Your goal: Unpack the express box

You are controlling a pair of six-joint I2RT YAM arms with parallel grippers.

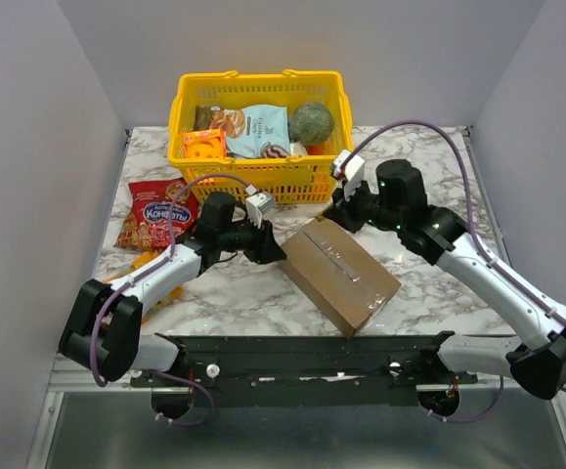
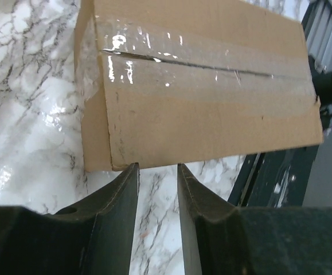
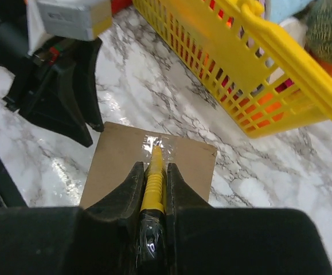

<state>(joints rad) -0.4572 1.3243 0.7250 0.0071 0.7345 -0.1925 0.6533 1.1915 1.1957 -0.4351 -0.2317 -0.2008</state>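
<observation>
Express box [image 1: 341, 274] flaps shut; tape seam [image 2: 211, 64] looks partly slit. Right gripper [image 3: 153, 169] clamps yellow cutter [image 3: 152, 192] at seam; left gripper [image 2: 157, 172] apart, empty.

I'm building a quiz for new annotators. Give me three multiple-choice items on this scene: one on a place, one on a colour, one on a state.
1. Relative to the express box, where is the red snack bag?
A. on top of it
B. left of it, on the table
C. inside it

2. What colour is the tool in the right gripper?
A. yellow
B. blue
C. green

3. How are the box's flaps?
A. standing open
B. torn off
C. flat and closed under clear tape

Key:
1 B: the bag lies on the marble beside the left arm.
2 A: a yellow shaft sits between the fingers.
3 C: the glossy tape covers the seam.
</observation>
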